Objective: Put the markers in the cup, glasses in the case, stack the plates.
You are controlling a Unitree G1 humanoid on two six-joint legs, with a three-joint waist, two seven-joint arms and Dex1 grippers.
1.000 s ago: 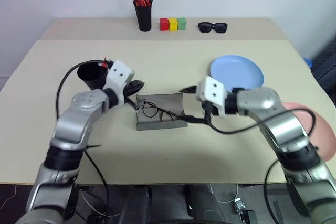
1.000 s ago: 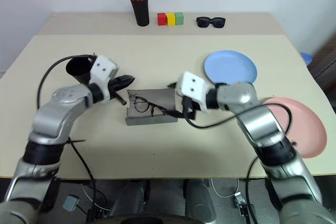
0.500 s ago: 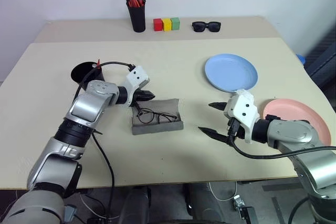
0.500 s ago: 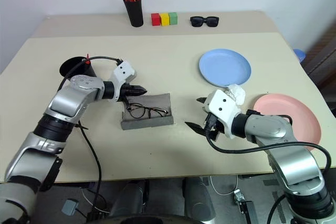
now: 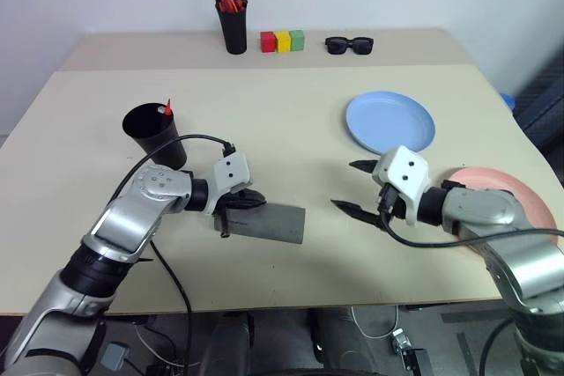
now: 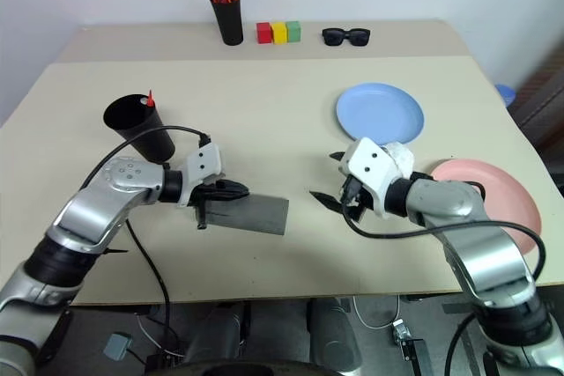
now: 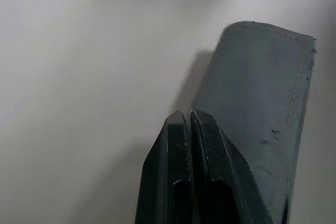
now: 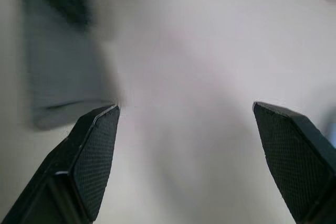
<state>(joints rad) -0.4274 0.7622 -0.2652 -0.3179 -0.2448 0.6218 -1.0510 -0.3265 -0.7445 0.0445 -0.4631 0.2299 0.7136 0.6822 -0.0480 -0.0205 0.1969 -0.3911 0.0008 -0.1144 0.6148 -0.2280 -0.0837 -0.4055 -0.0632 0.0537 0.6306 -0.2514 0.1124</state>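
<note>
While the grey case [image 5: 264, 222] lies shut on the beige bench [image 5: 282, 121], the left end effector [image 5: 251, 203] rests against its lid at the end nearer the cup, its 2 black fingers [image 7: 181, 145] pressed together with nothing between them. In the left wrist view those closed fingers sit on the case's felt-like top near a stitched edge. The glasses cannot be seen; whether they lie inside the closed case cannot be told.

The right end effector [image 5: 355, 188] hovers above bare bench between the case and the plates, clear of both, with its fingers [image 8: 94, 150] spread wide and empty.

The wide black cup [image 5: 155, 134] stands upright just behind the left arm, and a red-tipped marker [image 5: 166, 107] pokes up from its rim. A second marker cannot be made out.

The light blue plate [image 5: 391, 122] lies flat to the right of centre. The salmon pink plate [image 5: 520, 204] lies separately nearer the right edge, partly hidden by the right arm, so the 2 plates are not stacked.

Along the far edge stand a pen pot [image 5: 234, 28] with red and orange pens, 3 coloured blocks [image 5: 282, 40] and black sunglasses [image 5: 349, 43].
</note>
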